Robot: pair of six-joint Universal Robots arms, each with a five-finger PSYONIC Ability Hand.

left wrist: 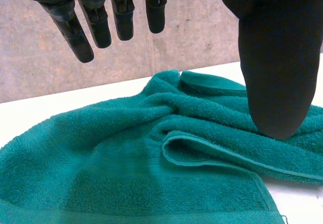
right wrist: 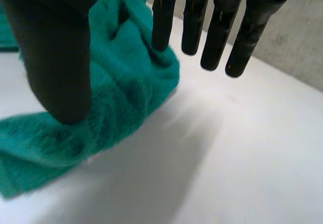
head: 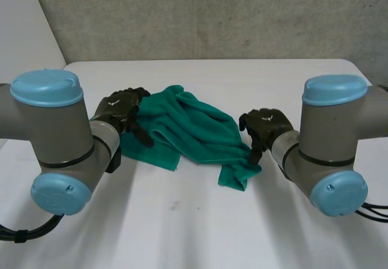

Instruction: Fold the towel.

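Observation:
A teal towel (head: pixel 188 129) lies crumpled and partly bunched in the middle of the white table (head: pixel 182 220), between my two hands. My left hand (head: pixel 121 112) hovers at the towel's left edge. In the left wrist view its fingers (left wrist: pixel 96 17) are straight and spread from the thumb (left wrist: pixel 272 72), above the towel (left wrist: pixel 126 168) with nothing held. My right hand (head: pixel 264 126) is at the towel's right end. Its fingers (right wrist: pixel 217 32) hang straight, apart from the thumb (right wrist: pixel 55 57), over a rumpled end of the towel (right wrist: pixel 121 82).
A grey concrete wall (head: pixel 212 14) stands behind the table's far edge. Bare white table surface (right wrist: pixel 227 148) stretches in front of and beside the towel. Both grey arms with light-blue caps (head: pixel 45 87) flank the near side.

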